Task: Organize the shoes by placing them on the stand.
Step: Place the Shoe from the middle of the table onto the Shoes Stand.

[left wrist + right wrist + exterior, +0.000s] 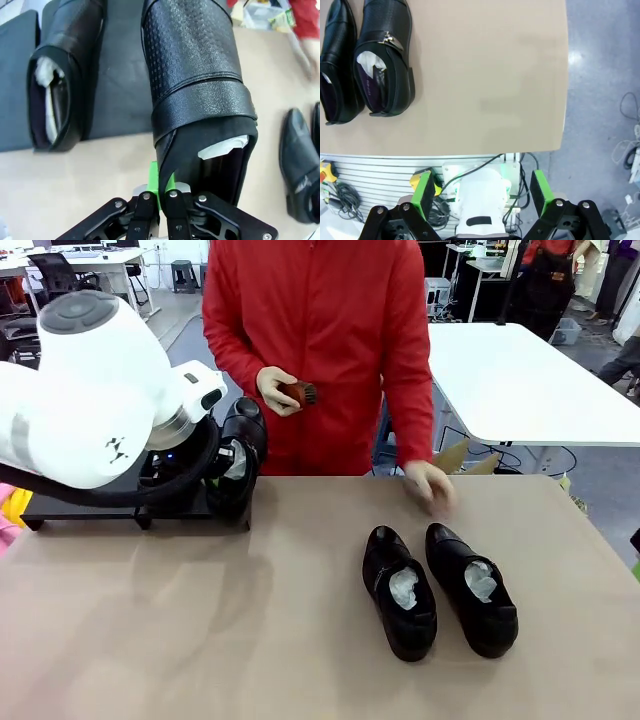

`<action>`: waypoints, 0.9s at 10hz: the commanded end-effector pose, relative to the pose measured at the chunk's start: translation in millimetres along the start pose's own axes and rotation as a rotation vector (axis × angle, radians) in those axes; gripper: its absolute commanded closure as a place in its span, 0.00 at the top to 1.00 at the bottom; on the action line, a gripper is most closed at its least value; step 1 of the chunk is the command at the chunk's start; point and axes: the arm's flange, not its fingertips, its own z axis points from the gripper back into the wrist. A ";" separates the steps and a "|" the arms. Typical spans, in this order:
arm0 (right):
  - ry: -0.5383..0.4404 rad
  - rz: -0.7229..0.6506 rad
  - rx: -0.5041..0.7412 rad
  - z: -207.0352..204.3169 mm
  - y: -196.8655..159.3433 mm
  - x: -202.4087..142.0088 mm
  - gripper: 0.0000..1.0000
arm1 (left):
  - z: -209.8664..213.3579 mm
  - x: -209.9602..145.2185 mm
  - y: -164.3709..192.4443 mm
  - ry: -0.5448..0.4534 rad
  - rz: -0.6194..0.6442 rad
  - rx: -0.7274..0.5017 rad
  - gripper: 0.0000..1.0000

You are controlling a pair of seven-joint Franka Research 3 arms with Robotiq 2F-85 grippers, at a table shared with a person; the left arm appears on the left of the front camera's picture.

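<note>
Left jaws clamped shoe (195,75) by heel collar to lay it on stand (122,75), tabletop's (250,640) far-left corner; right jaws wide, empty.

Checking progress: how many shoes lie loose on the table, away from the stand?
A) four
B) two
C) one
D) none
B: two loose shoes lie side by side on the table, apart from the stand, where the left hand grips another shoe.

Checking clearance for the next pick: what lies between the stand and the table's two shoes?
Bare table between stand and shoes, front view.
</note>
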 end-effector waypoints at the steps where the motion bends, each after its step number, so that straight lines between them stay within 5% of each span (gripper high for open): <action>1: -0.004 0.000 0.003 0.9 -1.6 -0.3 1.00 | -23.0 25.6 0.0 -0.048 0.040 -0.024 0.00; 9: -0.004 0.000 0.003 0.9 -1.6 -0.3 1.00 | -42.8 42.6 27.4 -0.066 0.068 0.059 0.00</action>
